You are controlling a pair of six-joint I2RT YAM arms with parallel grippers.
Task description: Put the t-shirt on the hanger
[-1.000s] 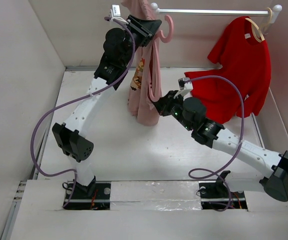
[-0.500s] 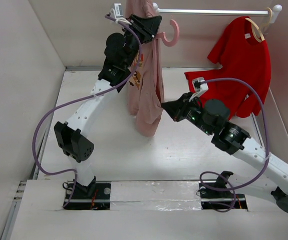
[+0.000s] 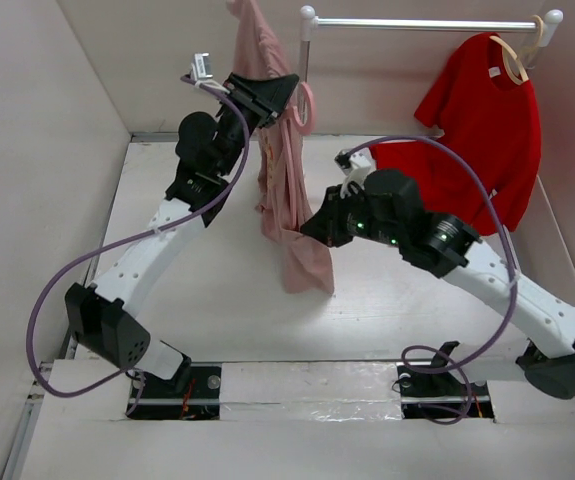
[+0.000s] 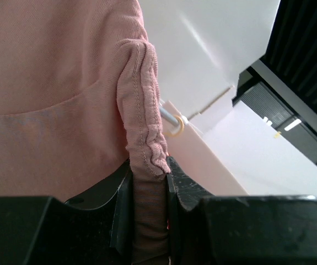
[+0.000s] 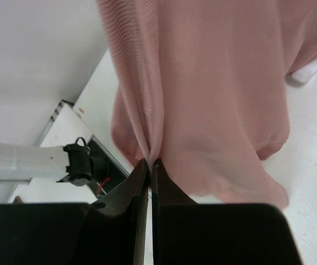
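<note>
dusty-pink cotton t-shirt [image 3: 285, 200]: hanging in mid-air between both arms
left gripper [image 4: 149, 175]: clamped on a bunched fold at the shirt's top
right gripper [image 5: 150, 165]: pinched shut on a lower fold
thin pink plastic hanger [image 3: 306, 107]: hook just beside left gripper

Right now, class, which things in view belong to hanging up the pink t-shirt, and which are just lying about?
Job: pink t-shirt, pink hanger, left claw, right claw, both shut on the cloth.
Just there: red t-shirt, wooden hanger.

The t-shirt [image 3: 282, 200] is soft, matt knit cloth; the hanger [image 3: 310, 108] is smooth plastic.
</note>
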